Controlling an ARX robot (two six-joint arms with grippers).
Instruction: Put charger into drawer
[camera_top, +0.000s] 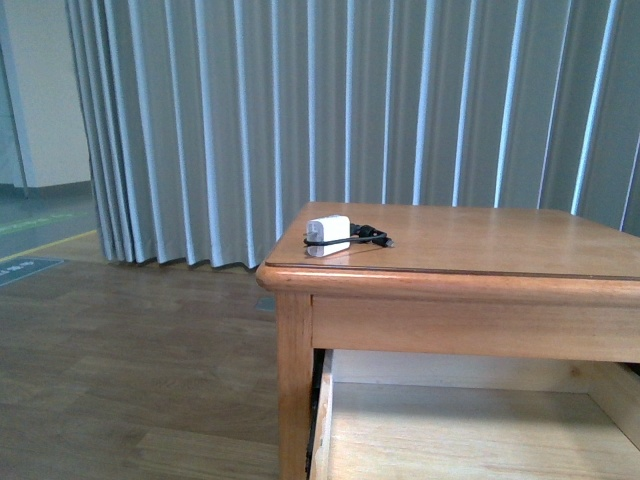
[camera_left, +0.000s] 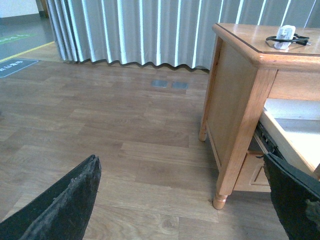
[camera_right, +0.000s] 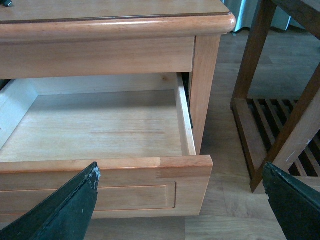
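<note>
The charger (camera_top: 329, 235), a small white block with a black cable beside it, lies on the wooden table top (camera_top: 480, 240) near its front left corner; the left wrist view also catches the charger (camera_left: 285, 37). Under the top, the drawer (camera_right: 105, 131) stands pulled out, its pale inside bare; the drawer (camera_top: 460, 430) shows in the front view too. My left gripper (camera_left: 182, 200) is open, low over the floor, left of the table leg. My right gripper (camera_right: 180, 200) is open in front of the drawer's panel front. Neither holds anything.
Grey curtains (camera_top: 350, 110) hang behind the table. Wood floor (camera_left: 100, 125) stretches to the left. A dark wooden slatted rack (camera_right: 280, 125) stands close to the table's right side. A second drawer front (camera_left: 252, 175) sits beneath the open one.
</note>
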